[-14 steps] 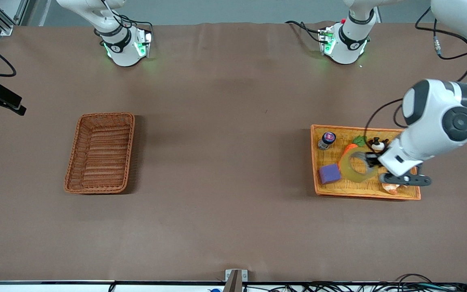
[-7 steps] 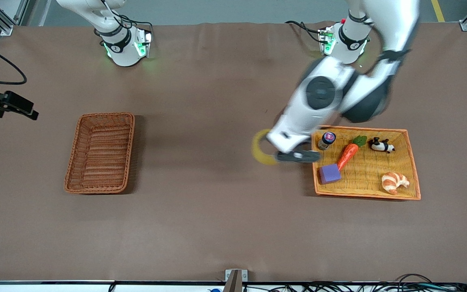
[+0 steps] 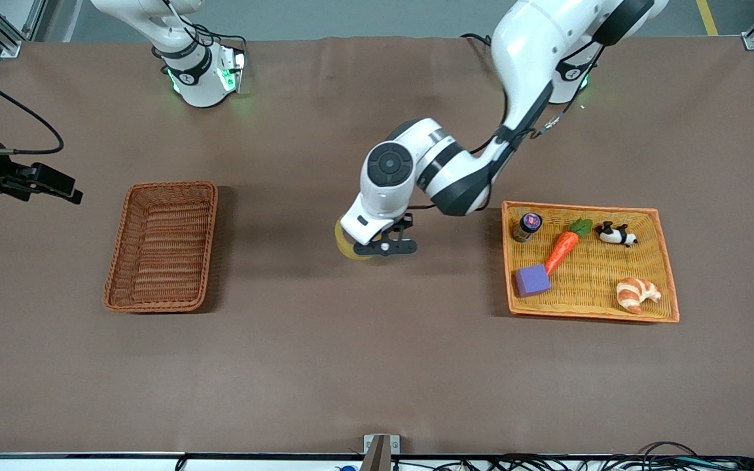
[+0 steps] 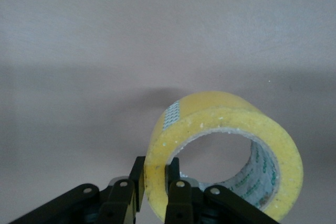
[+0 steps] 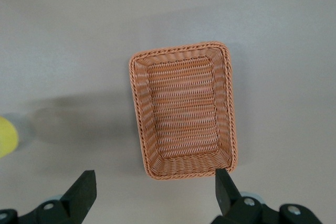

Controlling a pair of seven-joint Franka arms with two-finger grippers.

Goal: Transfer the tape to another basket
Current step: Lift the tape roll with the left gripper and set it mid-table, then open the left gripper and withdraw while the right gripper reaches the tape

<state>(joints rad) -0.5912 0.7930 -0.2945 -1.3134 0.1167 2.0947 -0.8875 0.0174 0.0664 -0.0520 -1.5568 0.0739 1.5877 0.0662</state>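
The tape [image 3: 345, 244], a yellowish roll, hangs in my left gripper [image 3: 383, 247] over the bare middle of the table, between the orange tray and the basket. In the left wrist view the fingers pinch the wall of the tape [image 4: 226, 129], one inside the ring and one outside, so the left gripper [image 4: 156, 169] is shut on it. The reddish-brown basket [image 3: 162, 245] lies empty toward the right arm's end of the table. My right gripper [image 3: 56, 186] is up in the air beside the basket, open and empty [image 5: 155, 182]. Its view shows the basket [image 5: 182, 108] and the tape's edge [image 5: 6, 136].
The flat orange tray [image 3: 586, 208] lies toward the left arm's end. It holds a small bottle [image 3: 527, 226], a toy carrot [image 3: 563, 243], a panda figure [image 3: 612, 233], a purple block [image 3: 532, 280] and a croissant [image 3: 637, 293].
My left gripper lifted the tape out of the orange tray and carried it to the middle of the table, toward the basket. My right gripper drifted a little toward the basket.
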